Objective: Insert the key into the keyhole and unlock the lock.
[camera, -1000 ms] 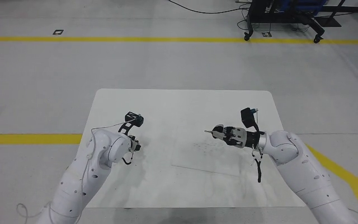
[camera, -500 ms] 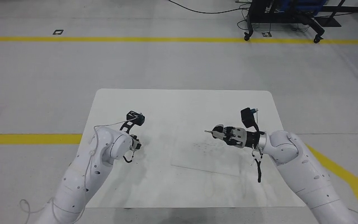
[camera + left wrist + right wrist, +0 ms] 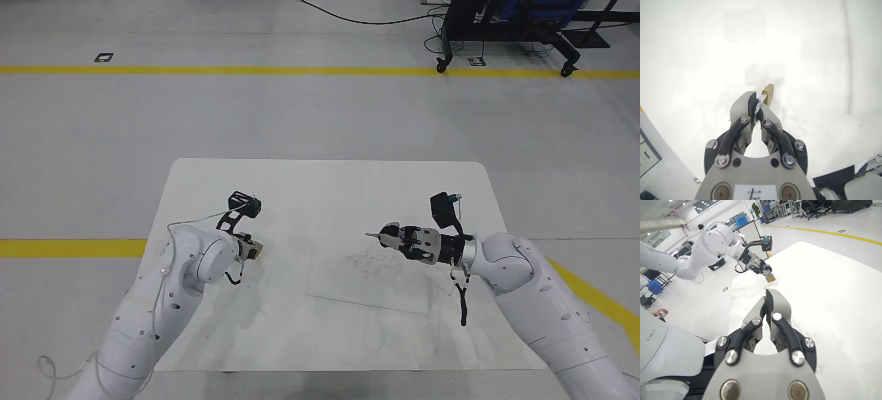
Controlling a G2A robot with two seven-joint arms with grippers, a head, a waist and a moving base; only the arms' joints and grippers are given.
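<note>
Left hand (image 3: 757, 101) is pinching the lock (image 3: 769, 94) near the tabletop's (image 3: 330, 190) left edge; right hand (image 3: 767, 295) is pinching the key (image 3: 372, 236), well apart, nearer the right edge.

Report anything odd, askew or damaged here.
Nothing damaged or spilled. The left claw holds the padlock by its shackle over the table; the right claw grips the key, apart from the padlock. Only faint dark scuffs mark the tabletop between them.

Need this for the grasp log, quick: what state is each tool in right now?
Left tool: shut on the lock, by its shackle.
Right tool: shut on the key.
</note>
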